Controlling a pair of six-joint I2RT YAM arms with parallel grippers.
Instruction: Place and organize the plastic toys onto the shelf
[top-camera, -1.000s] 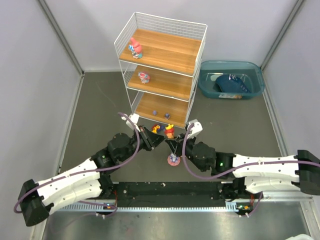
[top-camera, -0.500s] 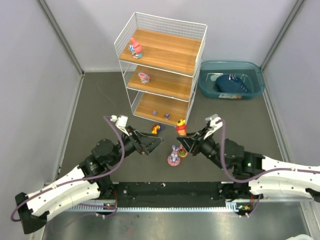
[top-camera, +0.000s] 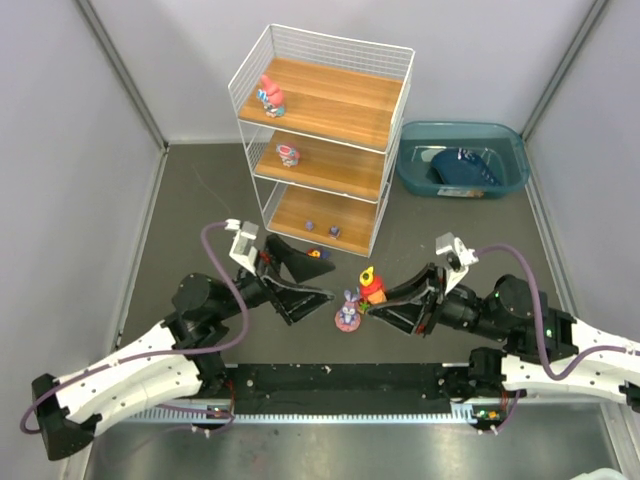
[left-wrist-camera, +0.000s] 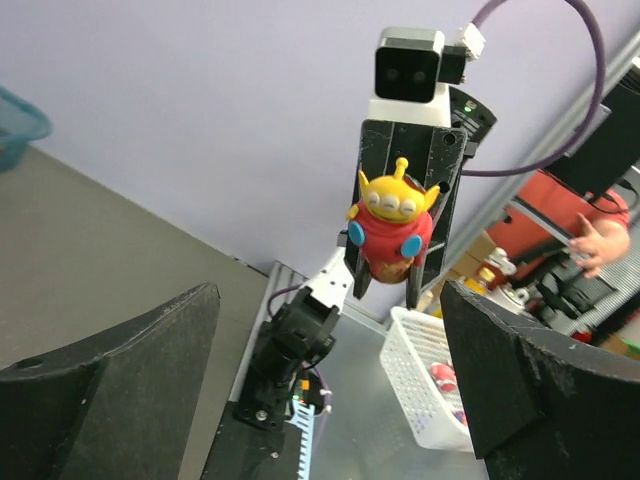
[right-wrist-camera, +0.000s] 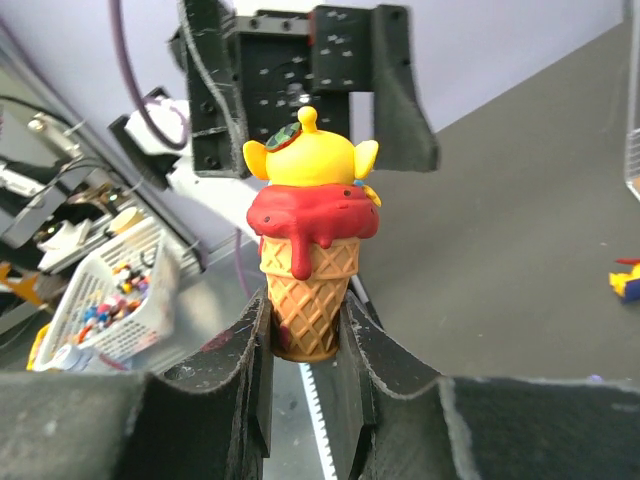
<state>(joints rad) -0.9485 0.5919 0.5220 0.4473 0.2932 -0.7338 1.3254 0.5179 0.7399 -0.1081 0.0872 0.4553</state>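
My right gripper (top-camera: 375, 300) is shut on a toy (top-camera: 372, 284), a yellow three-eyed figure in a red-topped waffle cone, held upright by the cone (right-wrist-camera: 305, 300) above the floor. My left gripper (top-camera: 318, 278) stands open and empty, facing it from the left, with the toy (left-wrist-camera: 390, 225) seen beyond its fingers (left-wrist-camera: 110, 370). A purple bunny toy (top-camera: 348, 310) stands on the floor between the arms. A small orange and blue toy (top-camera: 318, 255) lies before the shelf (top-camera: 330, 110). On the shelf, a pink bunny toy (top-camera: 271, 95) stands on the top tier and a pink toy (top-camera: 288, 154) on the middle tier.
Two tiny purple pieces (top-camera: 322, 227) lie on the shelf's bottom tier. A teal bin (top-camera: 462, 160) holding a dark blue object sits right of the shelf. Grey walls close in both sides. A white basket (left-wrist-camera: 425, 385) of small items stands beyond the table's near edge.
The left gripper has opened wide and let go of the cone toy, which the right gripper now holds alone. Both arms have drawn apart and risen.
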